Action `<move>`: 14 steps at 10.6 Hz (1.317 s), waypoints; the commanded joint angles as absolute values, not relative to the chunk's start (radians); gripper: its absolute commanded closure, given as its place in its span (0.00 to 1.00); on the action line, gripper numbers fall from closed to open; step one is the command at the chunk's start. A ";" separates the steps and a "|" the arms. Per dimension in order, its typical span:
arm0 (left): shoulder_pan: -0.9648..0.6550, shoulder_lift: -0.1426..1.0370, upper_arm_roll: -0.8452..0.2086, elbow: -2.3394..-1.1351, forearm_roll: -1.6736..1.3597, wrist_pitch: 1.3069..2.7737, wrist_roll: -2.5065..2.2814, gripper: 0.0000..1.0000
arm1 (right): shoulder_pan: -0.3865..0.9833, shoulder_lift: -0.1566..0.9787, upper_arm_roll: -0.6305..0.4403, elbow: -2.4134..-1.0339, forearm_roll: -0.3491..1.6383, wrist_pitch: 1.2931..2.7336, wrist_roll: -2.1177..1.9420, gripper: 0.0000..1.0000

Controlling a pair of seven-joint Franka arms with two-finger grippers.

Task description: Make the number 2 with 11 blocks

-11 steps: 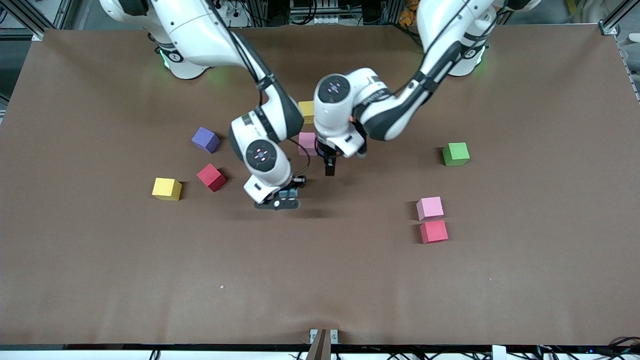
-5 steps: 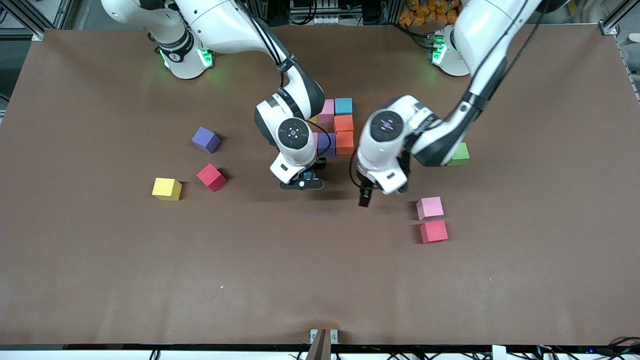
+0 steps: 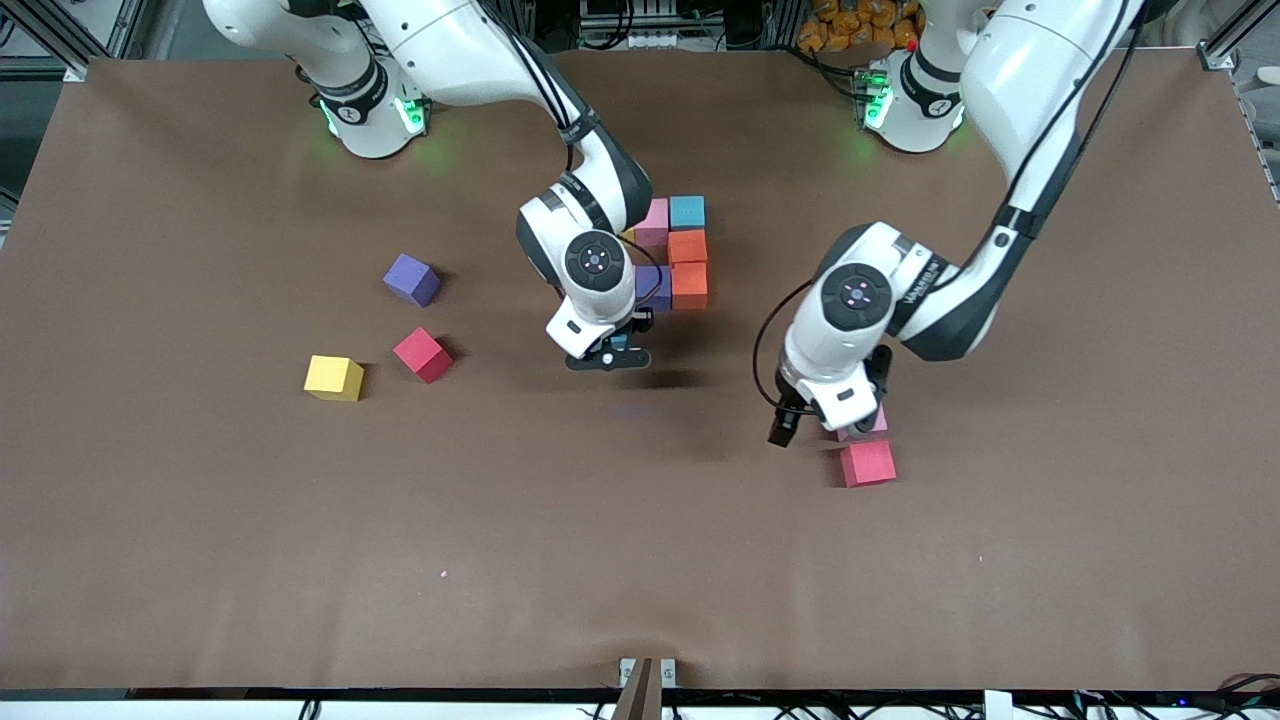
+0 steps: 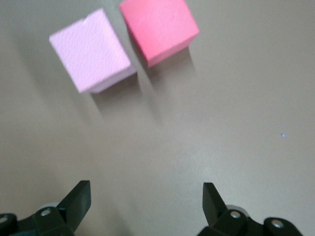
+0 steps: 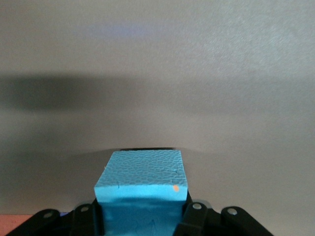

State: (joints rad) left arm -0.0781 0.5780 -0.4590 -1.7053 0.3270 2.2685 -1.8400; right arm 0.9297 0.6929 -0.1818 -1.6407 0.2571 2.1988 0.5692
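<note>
**A:** Clock set on the bench, 6 at the front camera, 12 at the arm bases. Nearest first?

**B:** Red block point(image 3: 867, 463) at about 4 o'clock. A pink block point(image 4: 93, 51) sits just beside it on its 12 o'clock side, partly covered by the left arm in the front view.

**A:** Left tool?

**B:** Left tool point(image 4: 145, 191) hangs over bare bench beside that pair. Its fingers are spread wide with nothing between them.

**A:** Next out.

**B:** Yellow block point(image 3: 334, 378) at 9 o'clock. A second red block point(image 3: 422, 354) is near it, a little farther from the camera and closer to centre. Both are well apart from the first pair.

**A:** Right tool?

**B:** Right tool point(image 3: 605, 360) is over the bench near centre, pinching the held light blue block point(image 5: 141, 179) between its fingers.

**A:** Farther yet.

**B:** Purple block point(image 3: 411, 279) sits alone at 10 o'clock. The cluster is at 12 o'clock. There the nearer orange block point(image 3: 690, 285) has a second purple block point(image 3: 654, 288) touching its 9 o'clock side. The farther orange block point(image 3: 687, 247) comes next, then the placed light blue block point(image 3: 687, 212), with a second pink block point(image 3: 653, 222) on its 9 o'clock side. The right arm hides the cluster's 9 o'clock edge.
</note>
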 commanded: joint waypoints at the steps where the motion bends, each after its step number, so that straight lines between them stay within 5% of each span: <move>1: -0.039 0.568 -0.465 -1.712 0.348 2.256 -1.734 0.00 | 0.948 0.683 -0.187 -1.664 0.259 2.217 0.584 0.52; 9: 0.052 0.578 -0.463 -1.724 0.350 2.163 -1.062 0.00 | 0.973 0.680 -0.189 -1.706 0.261 2.270 0.586 0.47; 10: 0.061 0.590 -0.463 -1.730 0.350 2.163 -0.961 0.00 | 0.974 0.680 -0.189 -1.706 0.261 2.266 0.586 0.35; 11: 0.063 0.595 -0.463 -1.733 0.350 2.163 -0.872 0.00 | 0.974 0.678 -0.189 -1.706 0.261 2.264 0.586 0.08; 12: 0.067 0.606 -0.462 -1.732 0.350 2.163 -0.824 0.00 | 0.974 0.677 -0.189 -1.706 0.261 2.261 0.586 0.00; 14: 0.083 0.621 -0.463 -1.732 0.359 2.164 -0.784 0.00 | 0.970 0.658 -0.192 -1.703 0.261 2.231 0.586 0.00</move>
